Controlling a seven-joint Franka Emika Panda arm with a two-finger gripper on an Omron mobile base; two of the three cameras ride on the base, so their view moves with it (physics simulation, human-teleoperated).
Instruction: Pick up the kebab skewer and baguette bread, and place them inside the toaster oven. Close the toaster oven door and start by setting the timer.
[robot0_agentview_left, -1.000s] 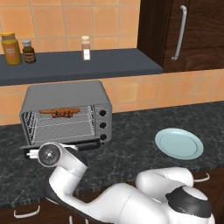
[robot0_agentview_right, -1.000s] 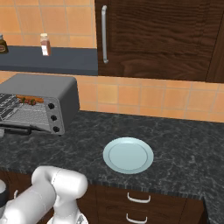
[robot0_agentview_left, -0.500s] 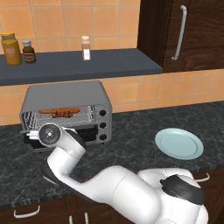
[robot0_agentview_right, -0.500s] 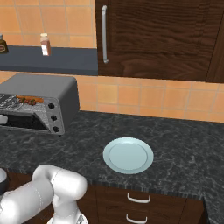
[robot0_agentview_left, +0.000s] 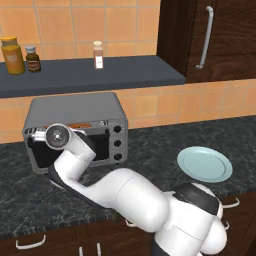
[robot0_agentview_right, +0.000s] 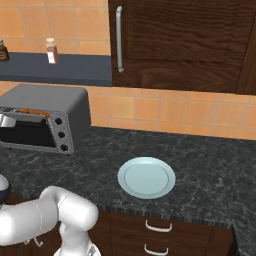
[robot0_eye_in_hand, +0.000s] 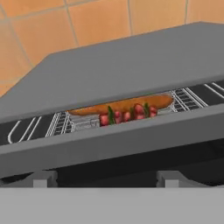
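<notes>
Evidently the gripper (robot0_agentview_left: 36, 133) is pushing the toaster oven door (robot0_eye_in_hand: 118, 140) up by its top edge; whether its jaws stand wide or narrow cannot be told. Through the remaining slit, the baguette bread (robot0_eye_in_hand: 118, 105) and the kebab skewer (robot0_eye_in_hand: 127, 114) lie together on the rack inside the toaster oven (robot0_agentview_left: 75, 112), so loading looks done. The plate (robot0_agentview_left: 204, 163) sits bare. Left: shutting the door fully and turning the timer knob (robot0_agentview_left: 117, 156). A second ago the door hung lower and the hand was beneath it.

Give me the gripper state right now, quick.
Gripper: up against the nearly shut toaster oven door; whether its fingers are open or closed cannot be told.
</notes>
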